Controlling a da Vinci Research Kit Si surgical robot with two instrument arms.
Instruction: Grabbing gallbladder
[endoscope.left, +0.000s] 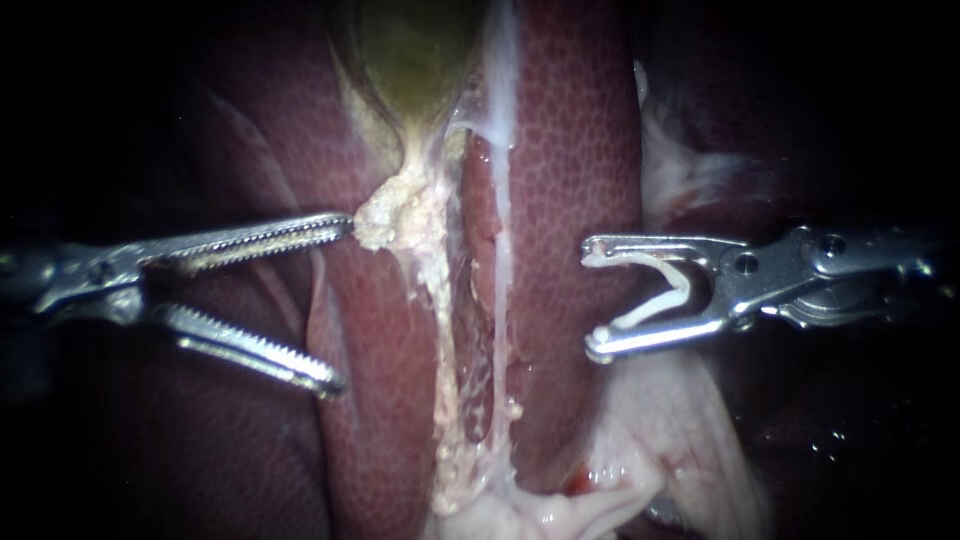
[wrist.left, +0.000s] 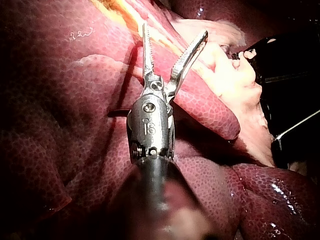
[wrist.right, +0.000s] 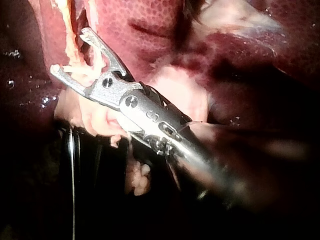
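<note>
**Left instrument** (endoscope.left: 342, 305). The claw is spread wide and grips nothing. Its upper toothed jaw touches, at the tip, the pale fatty tissue (endoscope.left: 395, 215) below the gallbladder; its lower jaw hangs free over the liver (endoscope.left: 570, 150). This spread probably prepares a bite across that narrow stretch, which looks easier to pinch than the rounded body above it.

**Gallbladder** (endoscope.left: 415, 50). The greenish sac lies at the upper centre of the endoscope view, bedded between liver lobes. It tapers down into the pale strand that runs toward the lower centre. It is not yet held.

**Right instrument** (endoscope.left: 592, 298). It is parked over the liver, well apart from the gallbladder. Its claw stands partly spread, with a white clip (endoscope.left: 665, 295) seated between both jaws (a forked piece, one arm against each jaw). It appears to be waiting clear of the working area.

**Markings.** No brand name or label shows on the tissue or its surroundings.
</note>
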